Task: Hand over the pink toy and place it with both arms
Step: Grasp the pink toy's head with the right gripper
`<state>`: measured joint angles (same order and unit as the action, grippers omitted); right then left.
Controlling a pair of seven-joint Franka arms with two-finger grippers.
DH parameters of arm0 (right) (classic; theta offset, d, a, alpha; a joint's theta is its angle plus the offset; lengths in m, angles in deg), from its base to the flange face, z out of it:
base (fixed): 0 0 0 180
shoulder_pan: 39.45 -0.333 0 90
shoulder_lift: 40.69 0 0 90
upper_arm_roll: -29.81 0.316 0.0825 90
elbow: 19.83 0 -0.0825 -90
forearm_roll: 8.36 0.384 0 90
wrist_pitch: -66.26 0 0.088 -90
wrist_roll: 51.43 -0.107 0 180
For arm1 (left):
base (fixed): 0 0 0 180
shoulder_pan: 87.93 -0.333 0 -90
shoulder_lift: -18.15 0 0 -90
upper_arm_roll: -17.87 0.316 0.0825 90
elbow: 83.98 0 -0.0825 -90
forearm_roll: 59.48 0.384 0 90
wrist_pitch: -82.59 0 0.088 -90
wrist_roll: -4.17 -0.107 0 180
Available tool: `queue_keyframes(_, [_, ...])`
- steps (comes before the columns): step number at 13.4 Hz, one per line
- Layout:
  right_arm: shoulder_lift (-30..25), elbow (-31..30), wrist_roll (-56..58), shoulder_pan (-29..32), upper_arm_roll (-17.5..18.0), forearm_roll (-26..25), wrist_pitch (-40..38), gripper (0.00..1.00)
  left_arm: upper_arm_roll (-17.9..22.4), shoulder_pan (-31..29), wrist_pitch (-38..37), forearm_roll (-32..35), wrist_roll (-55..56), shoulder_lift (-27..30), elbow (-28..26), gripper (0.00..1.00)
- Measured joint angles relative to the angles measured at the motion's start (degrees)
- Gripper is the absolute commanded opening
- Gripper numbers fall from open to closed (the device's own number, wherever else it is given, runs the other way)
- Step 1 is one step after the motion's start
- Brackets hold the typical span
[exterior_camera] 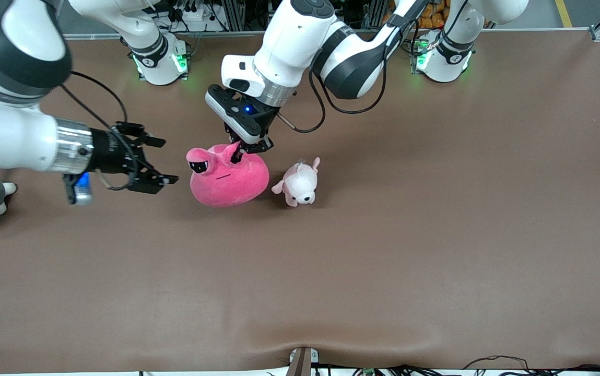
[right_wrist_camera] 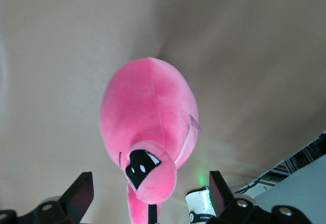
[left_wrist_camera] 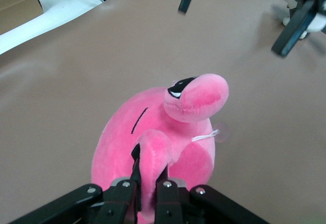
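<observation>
The left end effector was clamped on one eye stalk of the pink toy, which hung from it over the brown bench, just beside a pale puppy plush. The right end effector hovered beside the toy, fingers spread wide, holding nothing.
</observation>
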<state>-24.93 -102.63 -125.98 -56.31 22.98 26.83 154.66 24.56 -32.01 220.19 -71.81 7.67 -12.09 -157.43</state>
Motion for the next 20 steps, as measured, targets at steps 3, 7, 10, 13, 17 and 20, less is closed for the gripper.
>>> queue_keyframes(3, [1.46, -0.03, -1.82, -1.25, -0.01, -0.02, 0.0, 1.0, 0.04, 0.0, 0.0, 0.0, 0.0, 0.0, 0.29, 0.0])
queue_keyframes(7, [2.2, -0.2, -1.9, -2.52, -0.02, -0.03, 1.21, 1.0, 0.05, 0.0, 0.0, 0.0, 0.0, 0.0, 0.34, 0.0])
queue_keyframes(10, [2.25, -0.24, -2.19, -3.37, -0.02, -0.08, 1.71, 1.0, 0.07, 0.0, 0.0, 0.0, 0.0, 0.0, 0.34, 0.0])
queue_keyframes(13, [2.49, -0.32, -2.25, -3.93, -0.02, -0.16, 1.76, 0.48, 0.07, 0.0, 0.0, 0.0, 0.0, 0.0, 0.34, 0.0])
queue_keyframes(17, [2.7, -0.69, -2.27, -4.08, -0.04, -0.41, 1.96, 0.0, 0.11, 0.0, 0.0, 0.0, 0.0, -0.03, 0.34, 0.0])
queue_keyframes(20, [2.71, -0.84, -2.36, -4.08, -0.13, -0.42, 2.35, 0.0, 0.11, 0.01, 0.0, 0.0, 0.0, -0.05, 0.34, 0.0])
